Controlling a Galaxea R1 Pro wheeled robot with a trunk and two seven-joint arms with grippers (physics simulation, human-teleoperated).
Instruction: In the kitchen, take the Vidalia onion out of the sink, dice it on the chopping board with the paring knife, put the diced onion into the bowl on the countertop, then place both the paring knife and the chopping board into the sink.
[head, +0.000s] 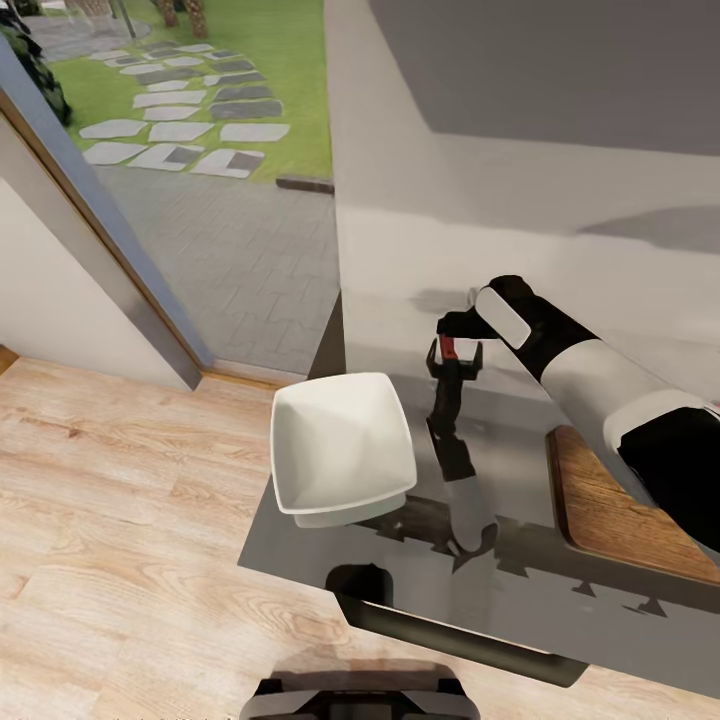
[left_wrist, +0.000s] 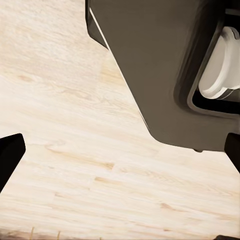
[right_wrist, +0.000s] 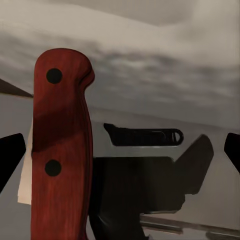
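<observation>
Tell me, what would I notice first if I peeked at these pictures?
Probably the white bowl, sitting near the corner of the shiny grey countertop. Just right of it, the right gripper hangs over the counter with the paring knife, and its red handle looks huge in the right wrist view. The brown chopping board lies farther right, partly under the arm.

Right arm (head: 600, 390) reaches forward from the head view's right edge, forearm white with black sleeve sections, wrist black. Right gripper (head: 455, 352) points downward, open around the knife's (right_wrist: 60, 150) red handle. Left gripper (left_wrist: 120, 155) faces downward, dark fingertips (left_wrist: 10, 155) spread wide apart (nothing between them).
</observation>
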